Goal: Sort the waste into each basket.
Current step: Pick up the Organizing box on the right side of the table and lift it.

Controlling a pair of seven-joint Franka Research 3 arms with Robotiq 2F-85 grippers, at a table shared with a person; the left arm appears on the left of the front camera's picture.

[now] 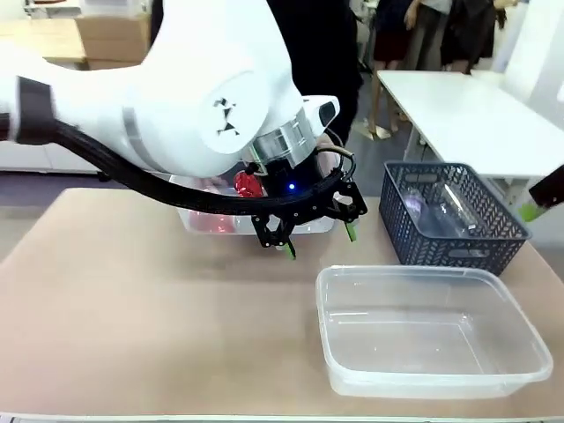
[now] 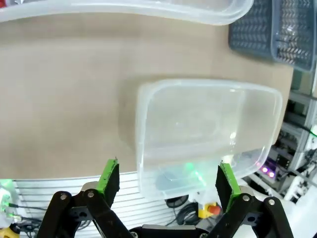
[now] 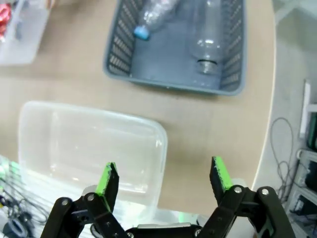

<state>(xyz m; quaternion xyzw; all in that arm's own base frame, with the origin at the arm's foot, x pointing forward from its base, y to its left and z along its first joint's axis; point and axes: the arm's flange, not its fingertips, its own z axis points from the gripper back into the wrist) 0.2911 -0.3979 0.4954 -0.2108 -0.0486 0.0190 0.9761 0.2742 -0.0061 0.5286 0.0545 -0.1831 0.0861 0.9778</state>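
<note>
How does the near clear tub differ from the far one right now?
The near clear tub is empty; the far clear tub holds red cans. The near clear tub sits in the open, front right; the far clear tub is partly hidden behind the left arm. Both are see-through and rectangular with rounded corners.

Left arm (image 1: 203,97) hides most of the far tub (image 1: 192,217), only a scrap of red can (image 1: 249,185) peeks out, and the bottles (image 3: 210,34) get clipped at the right wrist view's top edge.
</note>
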